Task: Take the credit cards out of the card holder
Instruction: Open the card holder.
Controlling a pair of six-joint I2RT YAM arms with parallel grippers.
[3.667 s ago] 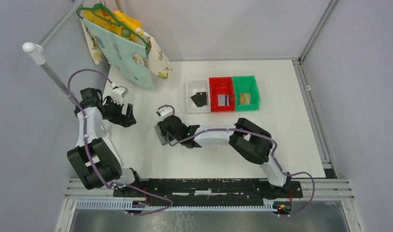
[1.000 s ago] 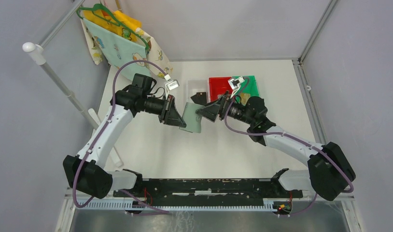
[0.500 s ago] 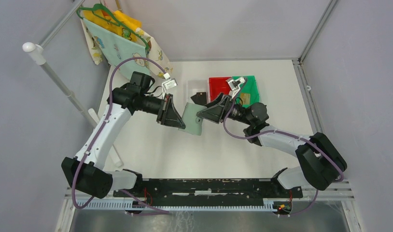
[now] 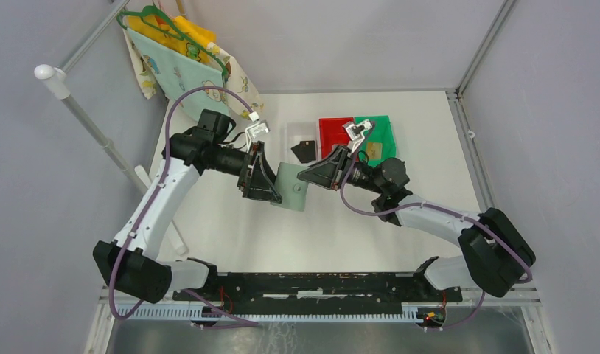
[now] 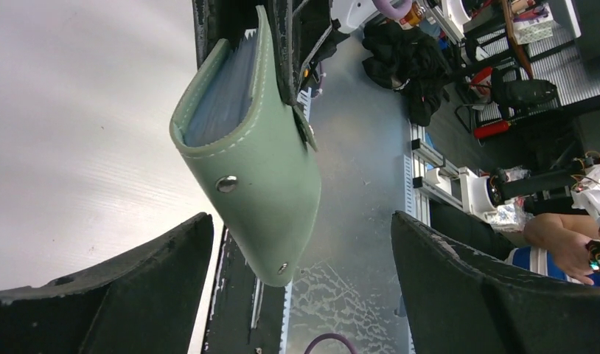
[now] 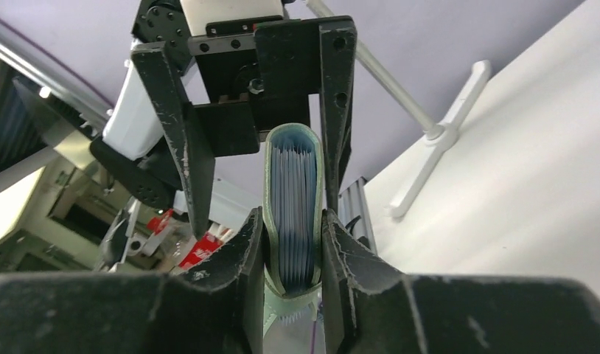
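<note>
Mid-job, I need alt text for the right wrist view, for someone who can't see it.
The right gripper clamps the closed green card holder edge-on, its clear pockets showing between the covers. Facing it, the left gripper stands open, one finger on each side of the holder.

White arms (image 4: 153,206), black joints (image 4: 127,269), purple cables (image 4: 206,89), scuffed black fingers (image 6: 242,258).

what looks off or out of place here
Nothing spilled or damaged. The only odd thing: the card holder hangs closed above the table, pinched by the right gripper, with the left gripper open around it.
</note>
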